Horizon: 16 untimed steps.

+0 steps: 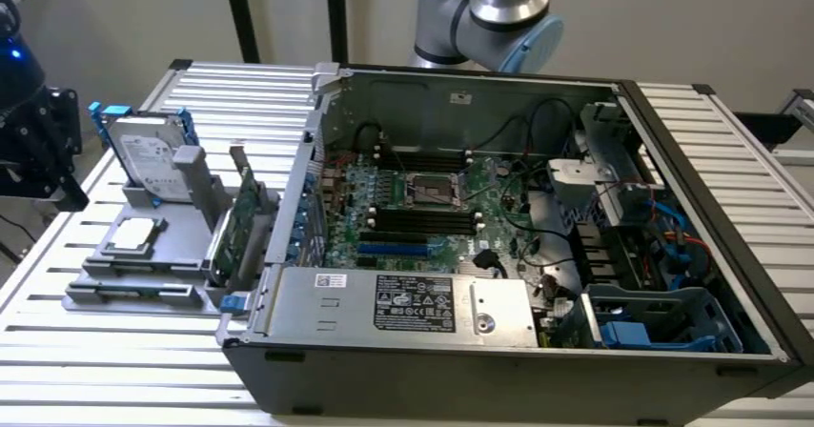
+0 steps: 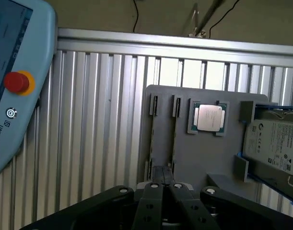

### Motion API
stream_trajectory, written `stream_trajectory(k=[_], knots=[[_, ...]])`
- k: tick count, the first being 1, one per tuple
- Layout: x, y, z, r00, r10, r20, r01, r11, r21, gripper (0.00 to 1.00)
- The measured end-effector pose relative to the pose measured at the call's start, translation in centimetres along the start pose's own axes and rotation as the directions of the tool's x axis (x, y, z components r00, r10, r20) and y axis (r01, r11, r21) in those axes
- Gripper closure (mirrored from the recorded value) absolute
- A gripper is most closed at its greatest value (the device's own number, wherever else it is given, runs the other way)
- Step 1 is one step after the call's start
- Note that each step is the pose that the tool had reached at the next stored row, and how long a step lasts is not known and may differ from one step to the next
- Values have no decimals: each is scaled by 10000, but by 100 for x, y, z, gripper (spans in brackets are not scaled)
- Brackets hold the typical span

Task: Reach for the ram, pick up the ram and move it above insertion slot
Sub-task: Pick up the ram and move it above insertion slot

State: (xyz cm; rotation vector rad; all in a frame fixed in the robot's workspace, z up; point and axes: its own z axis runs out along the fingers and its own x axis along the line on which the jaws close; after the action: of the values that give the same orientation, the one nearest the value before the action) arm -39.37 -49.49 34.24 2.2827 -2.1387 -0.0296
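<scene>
The ram (image 1: 221, 248) stands on edge in the grey holder (image 1: 152, 255) at the exterior view's left, a thin green stick right beside the open computer case (image 1: 509, 351). Close to it stands a taller green expansion card (image 1: 252, 208). The black memory slots (image 1: 420, 219) lie on the motherboard inside the case. In the wrist view my gripper (image 2: 163, 173) hangs well above the grey holder (image 2: 199, 158), its fingers (image 2: 153, 191) closed together with nothing seen between them. My fingers cover the holder's edge beneath them.
A silver hard drive (image 1: 147, 155) (image 2: 275, 143) and a processor chip (image 1: 133, 236) (image 2: 207, 117) sit in the holder, with two empty slots (image 2: 163, 108). A teach pendant with a red button (image 2: 17, 82) lies on the ribbed metal table (image 2: 98, 120). The arm's elbow (image 1: 502, 12) rises behind the case.
</scene>
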Motion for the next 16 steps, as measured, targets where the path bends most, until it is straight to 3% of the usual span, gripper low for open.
stream_trajectory(k=[1, 4, 8, 16], knots=[[0, 0, 0, 10000, 1, 0, -1, 10000, 0, 82], [0, 0, 0, 10000, 0, 3, 0, 10000, 1, 76], [0, 0, 33, 10000, 0, 32, 0, 10000, 7, 58], [21, -3, 177, 10000, 6, 37, -6, 10000, 7, 58]])
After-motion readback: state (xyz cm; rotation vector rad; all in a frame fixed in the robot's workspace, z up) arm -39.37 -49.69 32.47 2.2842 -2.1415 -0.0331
